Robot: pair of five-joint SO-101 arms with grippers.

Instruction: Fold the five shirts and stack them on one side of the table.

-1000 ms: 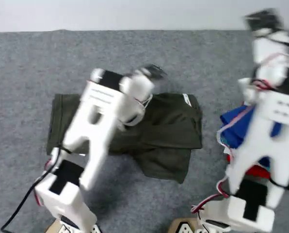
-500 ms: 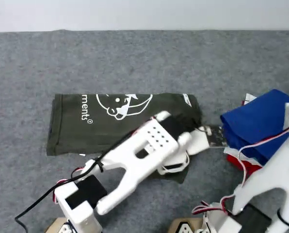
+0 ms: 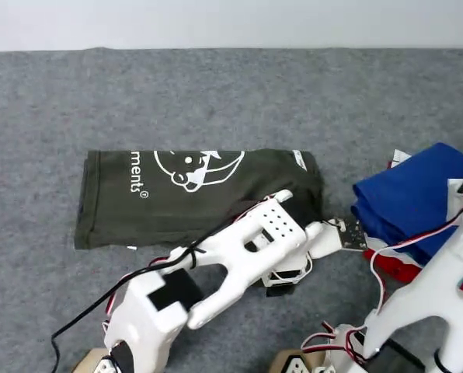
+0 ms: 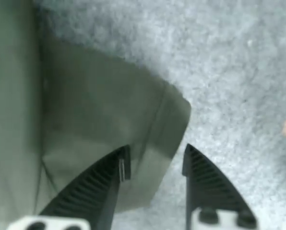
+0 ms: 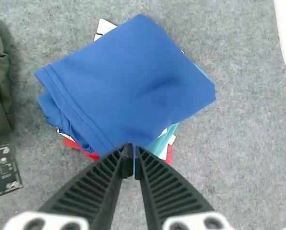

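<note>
Since half a second ago the left claw (image 4: pixel 155 153) has sunk, its fingers apart, over the near right corner of the olive shirt (image 3: pixel 161 202). That shirt lies mid-way on the grey felt bench (image 3: pixel 216 93), long axis left to right, before a pale wall (image 3: pixel 216 23). The right claw (image 5: pixel 133 151), pinched together, hangs over the blue-topped stack (image 3: pixel 406 198) at the right.

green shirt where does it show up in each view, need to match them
High view: green shirt lies mid-table, with the left arm over its near right corner.
Left wrist view: its folded corner lies under the open left gripper.
Right wrist view: a strip of it lies beside the blue shirt.
Shared landmark: the grey mat under it.
</note>
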